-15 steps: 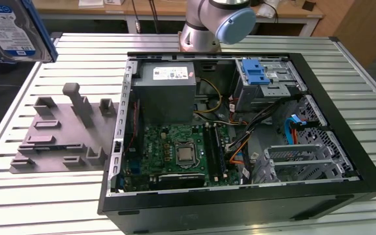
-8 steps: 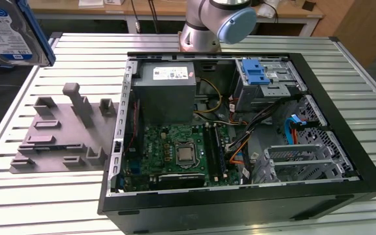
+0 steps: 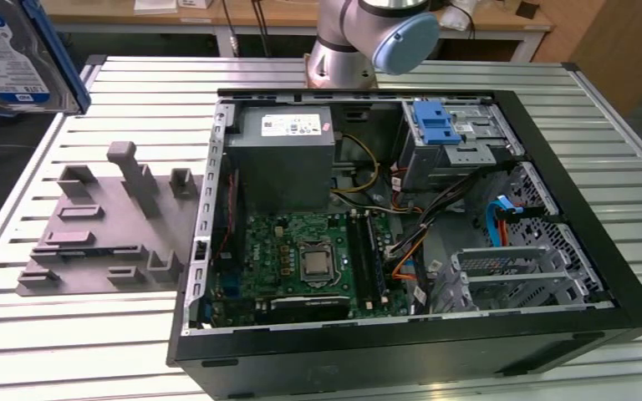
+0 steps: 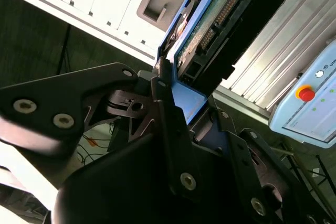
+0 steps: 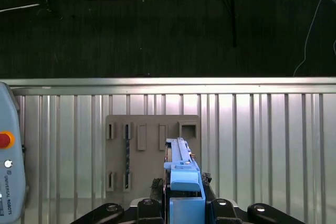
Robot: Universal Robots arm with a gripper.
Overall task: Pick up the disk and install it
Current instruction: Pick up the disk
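Observation:
The disk (image 3: 9,58), silver with a white-and-blue label and a blue bracket, hangs high at the exterior view's left, above the table's far corner and well off the computer case. In the first wrist view the disk (image 5: 181,169) shows edge-on, directly over the grey holder plate (image 5: 152,150). My gripper (image 5: 184,205) is shut on the disk's blue bracket. In the second wrist view the gripper (image 4: 176,95) clamps the bracket end, and the disk (image 4: 220,9) shows its circuit board and connector side.
The open computer case (image 3: 588,309) lies on the slatted table (image 3: 76,334), with a grey power supply box (image 3: 282,159), a blue latch (image 3: 438,125) and a metal drive cage (image 3: 511,276) inside. The grey holder plate (image 3: 109,225) has upright posts. A pendant (image 5: 10,171) lies nearby.

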